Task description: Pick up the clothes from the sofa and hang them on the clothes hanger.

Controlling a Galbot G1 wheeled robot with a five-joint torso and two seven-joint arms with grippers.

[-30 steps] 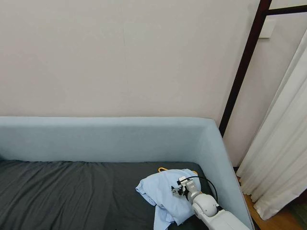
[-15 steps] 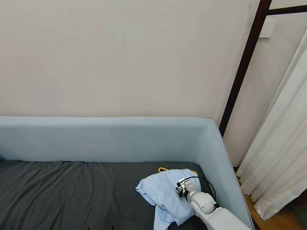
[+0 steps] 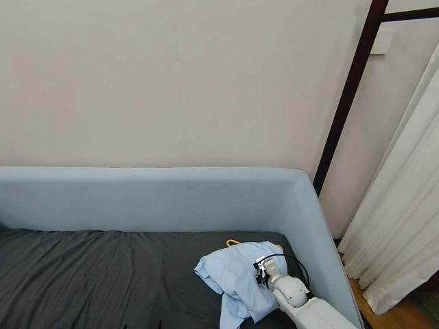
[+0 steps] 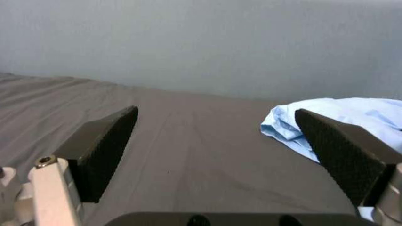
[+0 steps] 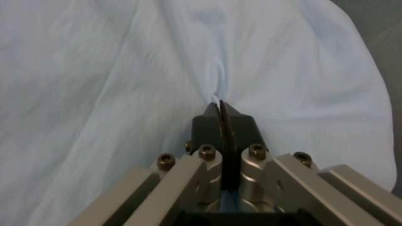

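Pale blue shirt (image 3: pixel 230 273) on sofa (image 3: pixel 151 199), right hand (image 5: pixel 220 107) clamped tight on its fabric; left hand (image 4: pixel 217 122) wide open, empty

Plain off-white wall (image 3: pixel 171 82) spans the background in the head view, w/ a faint vertical seam (image 3: pixel 177 51) high up, left of centre. A small white wall plate (image 3: pixel 382 41) sits near the top R corner. White curtain (image 3: pixel 405 205) hangs along the R edge in long folds, hem reaching the wood-tone floor (image 3: pixel 405 317). Dark patch (image 3: pixel 432 301) at btm R corner: can't tell what.
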